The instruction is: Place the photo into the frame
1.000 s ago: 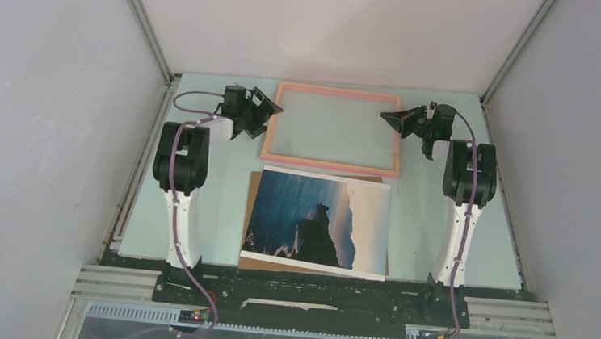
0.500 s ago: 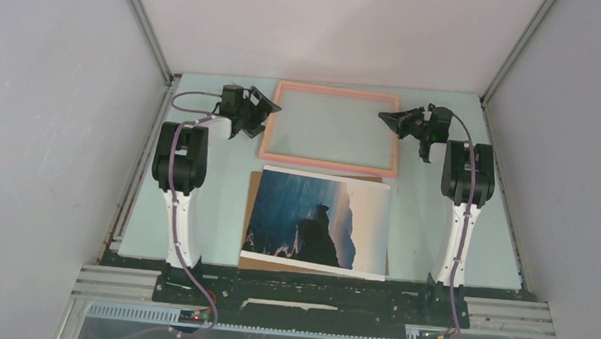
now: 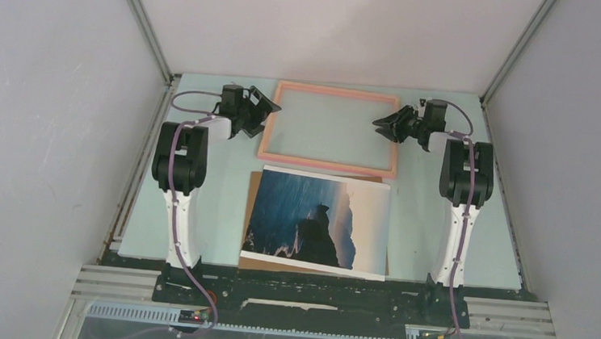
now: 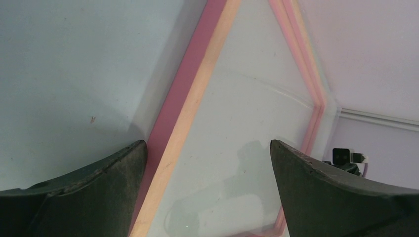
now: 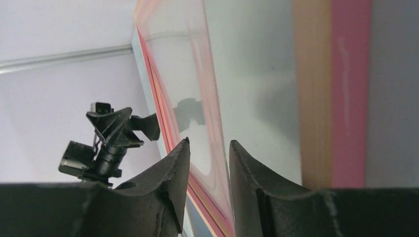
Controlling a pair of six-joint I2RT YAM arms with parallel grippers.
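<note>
The frame, with a thin salmon-pink border and a clear front, lies flat at the back of the table. The photo lies face up in front of it, on a brown backing board. My left gripper is wide open at the frame's left rail; in the left wrist view that rail runs between the jaws. My right gripper is at the frame's right rail. In the right wrist view its jaws stand a narrow gap apart with nothing between them, and the rail passes to the right.
Grey walls close in the table on the left, right and back. The pale green mat ends at a metal rail along the near edge, where both arm bases stand. The left arm's wrist shows across the frame in the right wrist view.
My right gripper has swung left onto the frame's right rail and its jaws have opened a little. The left gripper and the photo have stayed put.
</note>
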